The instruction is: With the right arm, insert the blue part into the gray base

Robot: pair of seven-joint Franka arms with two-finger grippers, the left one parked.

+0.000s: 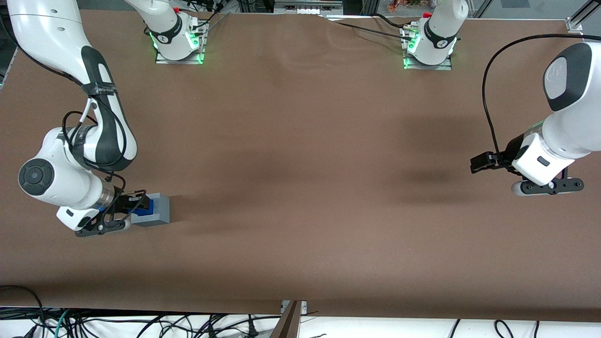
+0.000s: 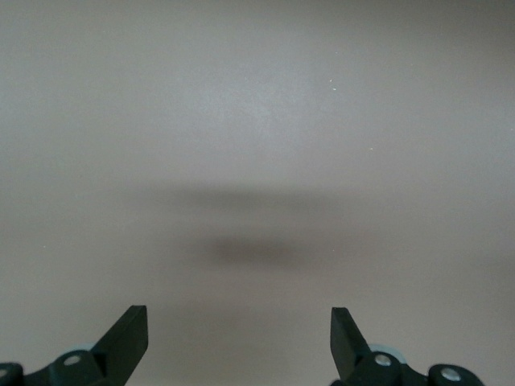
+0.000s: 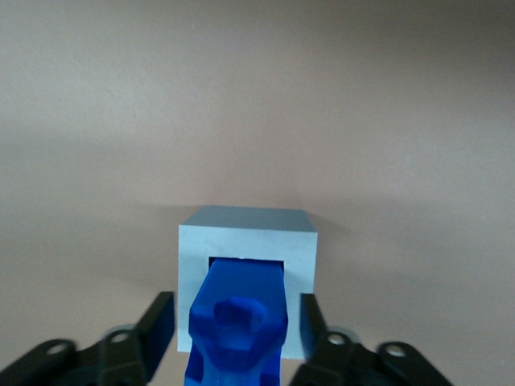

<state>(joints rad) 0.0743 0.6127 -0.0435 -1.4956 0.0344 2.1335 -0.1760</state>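
While no label or writing reads on any item, the gray base [image 3: 245, 241] shows as a light-gray cube with a square top socket. Blue part [image 3: 238, 322]: bright blue, lumpy-topped, over the base, lower end at the socket. Gripper [image 1: 126, 206]: above the base, fingers [image 3: 158, 322] clamped on the part.

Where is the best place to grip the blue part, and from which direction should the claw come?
Judging by the right wrist view, grip the blue part on its two flat side faces, coming straight down from above. Its top is lumpy and notched, while its lower end is already entering the gray base socket. The claw already straddles it this way, over the base.
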